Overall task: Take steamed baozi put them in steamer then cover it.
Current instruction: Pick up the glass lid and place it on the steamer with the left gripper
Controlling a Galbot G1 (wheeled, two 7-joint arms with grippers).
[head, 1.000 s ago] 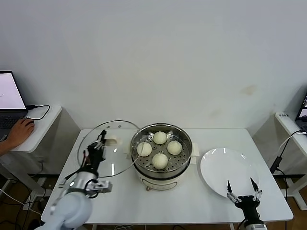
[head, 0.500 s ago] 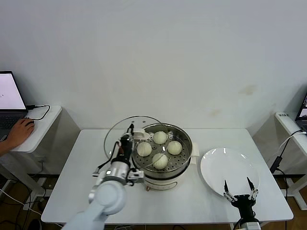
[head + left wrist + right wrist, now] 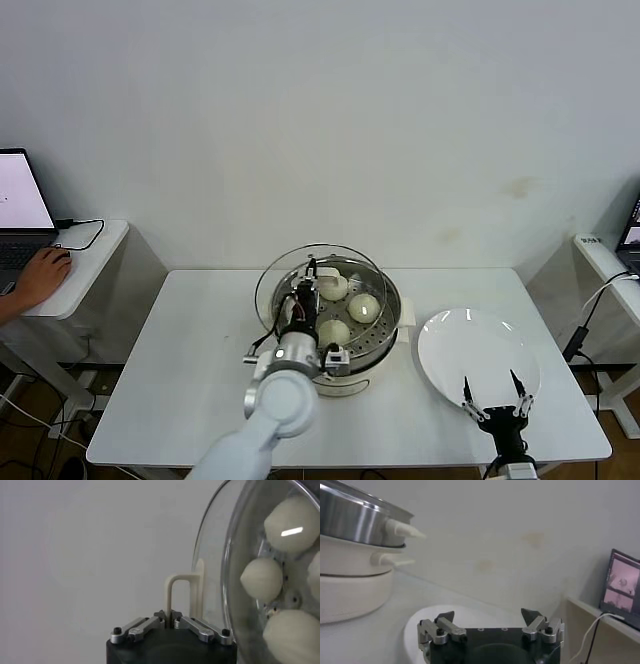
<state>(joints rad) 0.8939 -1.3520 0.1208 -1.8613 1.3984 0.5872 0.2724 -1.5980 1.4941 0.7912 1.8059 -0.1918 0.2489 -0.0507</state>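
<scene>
While the left pincer (image 3: 168,616) is pinching the cover (image 3: 322,290) by its handle above the steamer (image 3: 340,345), the right pincer (image 3: 494,402) is idling wide open, empty, beside the plate (image 3: 478,355).

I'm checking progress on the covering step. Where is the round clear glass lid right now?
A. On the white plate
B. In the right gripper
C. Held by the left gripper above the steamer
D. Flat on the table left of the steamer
C: the left gripper is shut on the cream-white handle of the round clear glass lid, over the shiny stainless-steel steamer.
</scene>
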